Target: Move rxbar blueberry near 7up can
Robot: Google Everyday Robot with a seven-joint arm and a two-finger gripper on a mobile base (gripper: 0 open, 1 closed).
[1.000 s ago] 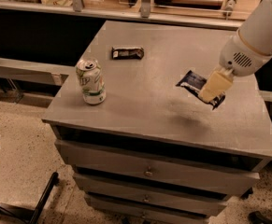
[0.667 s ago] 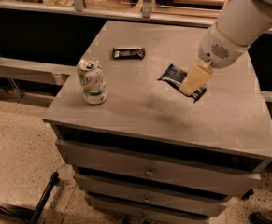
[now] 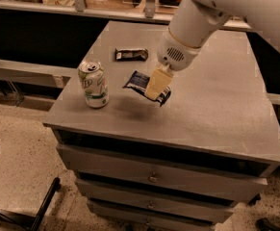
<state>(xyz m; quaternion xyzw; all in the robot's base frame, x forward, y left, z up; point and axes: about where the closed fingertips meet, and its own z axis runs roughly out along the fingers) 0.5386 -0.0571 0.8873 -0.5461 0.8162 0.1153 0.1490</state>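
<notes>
Camera view showed the gripper [image 3: 157, 86] near the right end of the snack bar [image 3: 137, 80] — a flat, crinkly navy wrapper held just above the matte grey tabletop [image 3: 216, 100], its long axis pointing roughly at the soda can [image 3: 94, 84]. That smooth upright cylinder stood near the bar's free end — close, not touching.
</notes>
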